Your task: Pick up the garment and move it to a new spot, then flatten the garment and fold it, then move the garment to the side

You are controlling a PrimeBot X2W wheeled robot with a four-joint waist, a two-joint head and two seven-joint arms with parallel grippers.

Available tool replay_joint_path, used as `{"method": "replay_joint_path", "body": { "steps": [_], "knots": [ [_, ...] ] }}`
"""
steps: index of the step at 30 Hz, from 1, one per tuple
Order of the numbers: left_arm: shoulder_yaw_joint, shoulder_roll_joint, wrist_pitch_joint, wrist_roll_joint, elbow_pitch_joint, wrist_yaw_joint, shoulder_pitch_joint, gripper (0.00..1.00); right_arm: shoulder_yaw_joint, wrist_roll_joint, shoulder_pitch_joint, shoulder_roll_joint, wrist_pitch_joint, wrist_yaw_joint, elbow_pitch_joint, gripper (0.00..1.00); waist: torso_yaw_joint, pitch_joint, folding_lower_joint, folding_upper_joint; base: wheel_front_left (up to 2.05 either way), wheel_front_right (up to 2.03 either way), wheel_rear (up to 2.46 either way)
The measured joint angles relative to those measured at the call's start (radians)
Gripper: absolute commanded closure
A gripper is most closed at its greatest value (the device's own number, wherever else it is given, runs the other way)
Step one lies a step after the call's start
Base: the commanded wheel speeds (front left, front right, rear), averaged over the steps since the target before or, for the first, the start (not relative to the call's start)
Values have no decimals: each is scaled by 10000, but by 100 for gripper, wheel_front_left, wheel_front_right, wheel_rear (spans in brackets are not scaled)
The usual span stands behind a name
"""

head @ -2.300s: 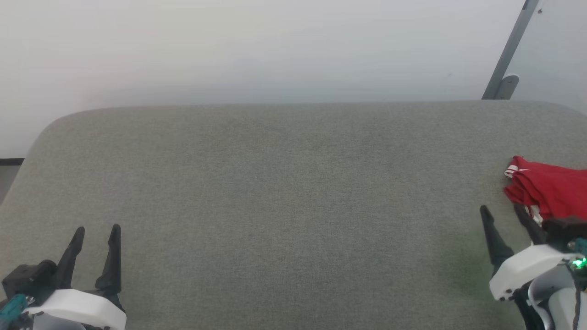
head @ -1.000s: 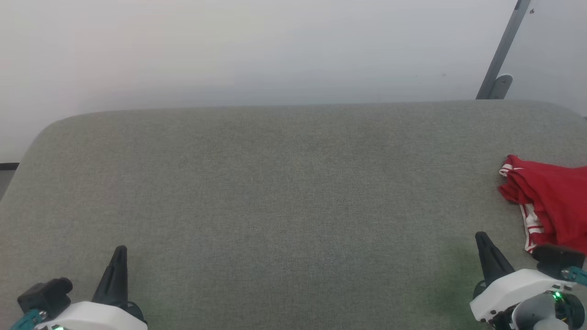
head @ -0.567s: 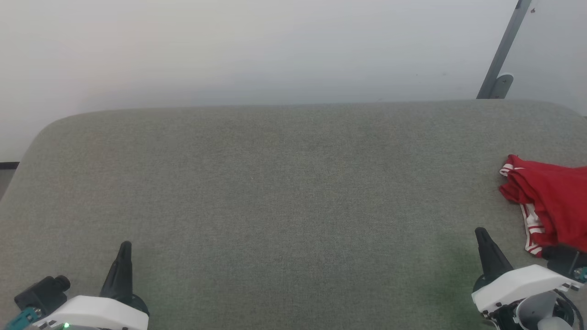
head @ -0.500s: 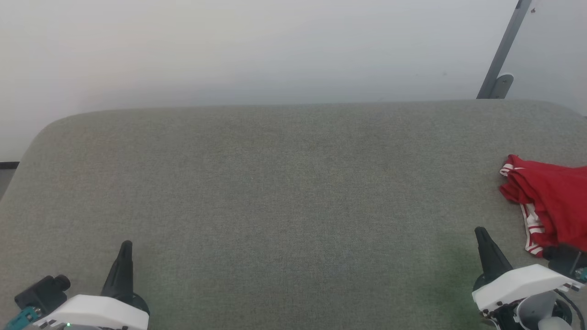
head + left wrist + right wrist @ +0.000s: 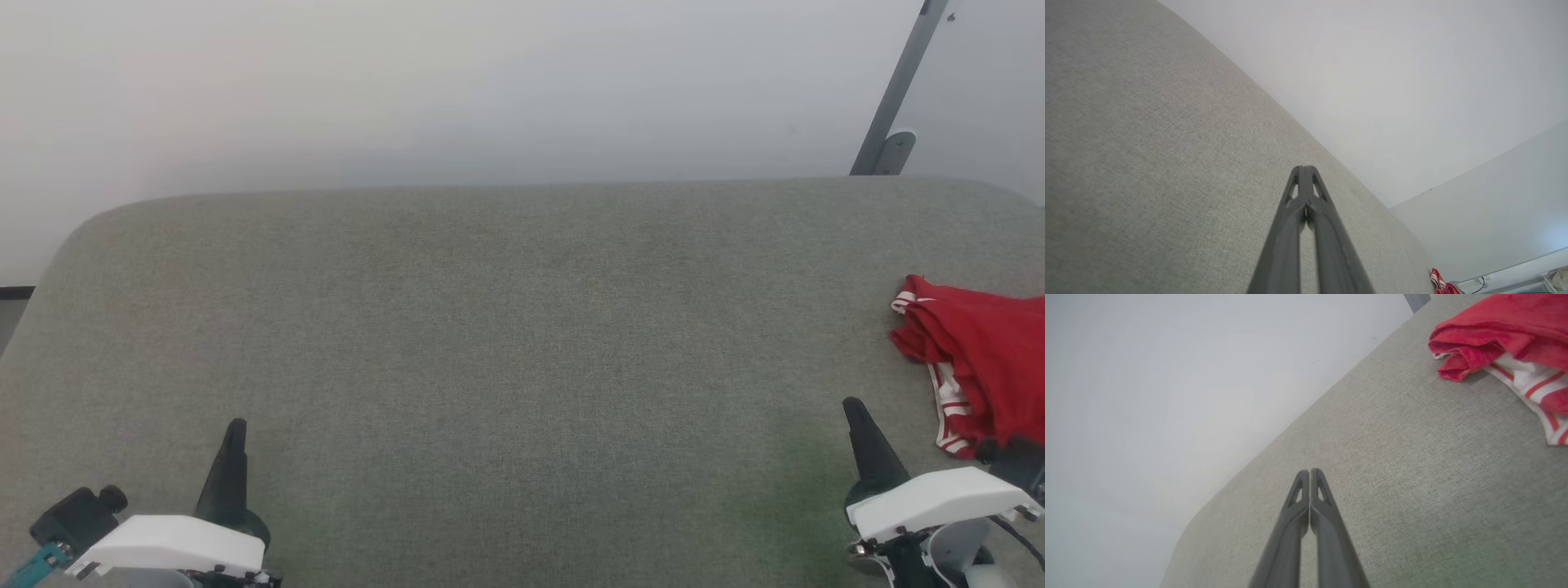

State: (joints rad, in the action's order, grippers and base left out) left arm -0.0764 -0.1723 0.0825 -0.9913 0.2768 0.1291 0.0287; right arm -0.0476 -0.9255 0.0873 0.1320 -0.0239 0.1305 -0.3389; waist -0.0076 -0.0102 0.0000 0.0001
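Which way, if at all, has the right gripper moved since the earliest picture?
Yes. The right gripper has drawn back, down the head view, from the garment.

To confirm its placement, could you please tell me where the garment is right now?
In the head view, the garment lies bunched at the right edge of the grey fabric surface, just beyond and right of the shut right gripper.

Soft, even, bright light; faint shadows; wide-angle bending in wrist views.
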Motion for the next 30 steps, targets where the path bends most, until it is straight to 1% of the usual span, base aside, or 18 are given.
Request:
{"method": "replay_joint_path", "body": {
  "steps": [30],
  "knots": [
    [-171, 545, -890, -2690, -138, 0, 341, 100, -295, -3009, 51, -353, 600, 0, 407, 100, 27, 47, 0, 0, 0, 0, 0]
  ]
}}
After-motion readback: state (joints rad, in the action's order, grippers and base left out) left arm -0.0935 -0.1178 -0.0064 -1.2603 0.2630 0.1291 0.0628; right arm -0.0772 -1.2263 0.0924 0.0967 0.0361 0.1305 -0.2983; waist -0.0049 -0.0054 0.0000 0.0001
